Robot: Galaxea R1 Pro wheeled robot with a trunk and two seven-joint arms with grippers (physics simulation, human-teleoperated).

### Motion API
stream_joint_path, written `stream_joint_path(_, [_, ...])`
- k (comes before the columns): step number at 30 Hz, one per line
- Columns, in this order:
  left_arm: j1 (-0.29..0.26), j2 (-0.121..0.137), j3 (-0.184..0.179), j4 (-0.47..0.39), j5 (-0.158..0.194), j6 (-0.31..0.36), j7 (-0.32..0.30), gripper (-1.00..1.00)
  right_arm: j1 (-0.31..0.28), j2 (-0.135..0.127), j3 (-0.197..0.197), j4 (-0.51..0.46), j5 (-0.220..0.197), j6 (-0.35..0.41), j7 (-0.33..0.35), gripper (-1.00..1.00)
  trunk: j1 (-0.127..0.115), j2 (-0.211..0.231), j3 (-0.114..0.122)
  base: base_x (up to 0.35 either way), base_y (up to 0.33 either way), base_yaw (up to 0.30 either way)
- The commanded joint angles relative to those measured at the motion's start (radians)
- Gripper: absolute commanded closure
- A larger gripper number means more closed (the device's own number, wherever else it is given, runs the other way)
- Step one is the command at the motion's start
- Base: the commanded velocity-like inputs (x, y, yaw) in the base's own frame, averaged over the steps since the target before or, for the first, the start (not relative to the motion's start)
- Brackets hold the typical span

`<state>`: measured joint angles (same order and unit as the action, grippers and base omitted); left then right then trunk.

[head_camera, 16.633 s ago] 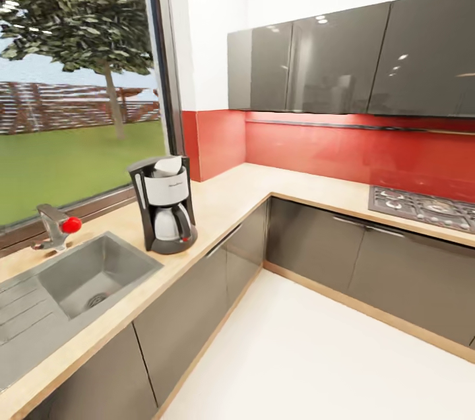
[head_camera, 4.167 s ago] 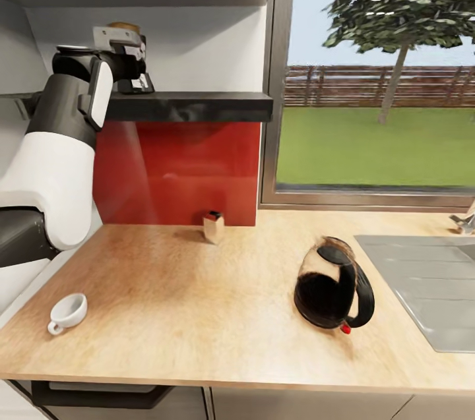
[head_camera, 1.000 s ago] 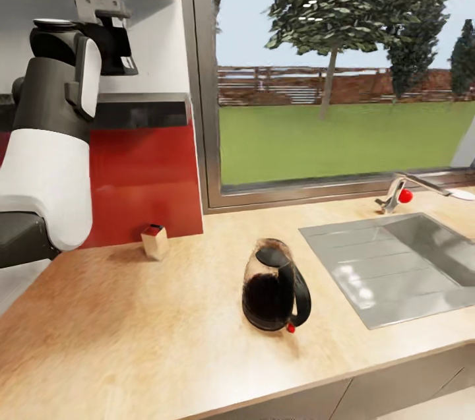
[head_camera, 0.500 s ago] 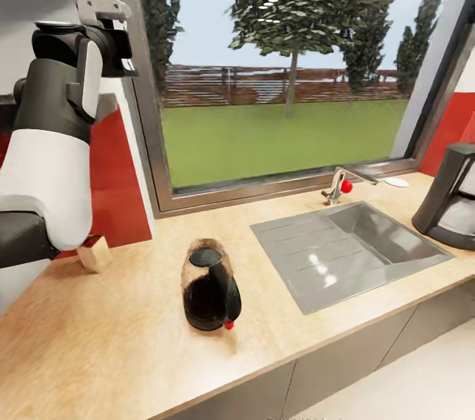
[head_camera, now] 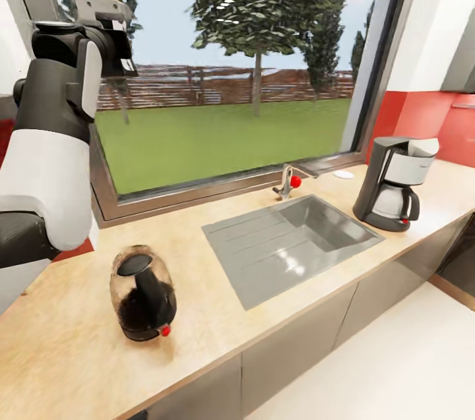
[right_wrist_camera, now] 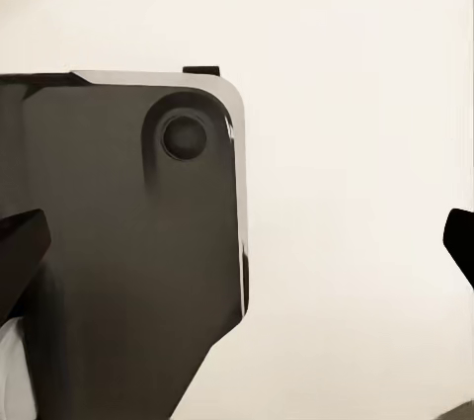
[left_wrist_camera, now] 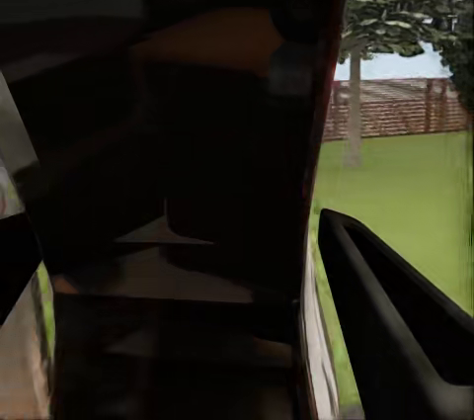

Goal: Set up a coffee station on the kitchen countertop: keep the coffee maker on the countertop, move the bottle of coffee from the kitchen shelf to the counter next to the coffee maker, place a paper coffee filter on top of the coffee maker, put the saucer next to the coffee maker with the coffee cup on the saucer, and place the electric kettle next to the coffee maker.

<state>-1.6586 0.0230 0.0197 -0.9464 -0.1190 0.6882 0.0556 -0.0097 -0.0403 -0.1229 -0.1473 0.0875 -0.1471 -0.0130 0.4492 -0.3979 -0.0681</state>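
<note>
Standing upright on the worktop (head_camera: 277,334) nearest: electric kettle (head_camera: 142,293), dark, red switch showing. Sitting beyond it, steel sink (head_camera: 290,245), then tap (head_camera: 287,181). Standing upright far right: coffee maker (head_camera: 392,183), label unreadable. Raised high: left pincer (head_camera: 105,14), clenching a brown bottle of coffee (left_wrist_camera: 212,143). Right pincer: grip impossible to tell.

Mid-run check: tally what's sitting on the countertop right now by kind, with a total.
Black drip coffee maker with a glass carafe: 1
Dark glass electric kettle with a black handle and red switch: 1
Small white round disc on the counter by the window, which could be the saucer: 1
Total: 3
</note>
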Motion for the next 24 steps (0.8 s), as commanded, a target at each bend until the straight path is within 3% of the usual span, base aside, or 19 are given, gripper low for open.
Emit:
stream_joint_path(1, [-0.001,0.0,0.0,-0.001,-0.01,0.005,-0.004,1.0,-0.001,0.0,-0.007,0.001,0.009,-0.003,-0.001,-1.0,0.001,-0.002,-0.002,0.083,-0.274,-0.279])
stream_joint_path(18, [0.005,-0.008,0.002,0.031,-0.009,0.001,-0.003,1.0,-0.001,0.001,-0.007,-0.02,0.009,-0.002,-0.001,-1.0,0.001,-0.002,-0.002,0.119,-0.274,-0.279])
stream_joint_path(24, [0.069,-0.011,0.003,0.035,-0.007,-0.007,-0.005,1.0,-0.001,0.002,-0.007,-0.021,0.009,-0.002,-0.001,-1.0,0.001,-0.002,-0.002,0.129,-0.274,-0.279])
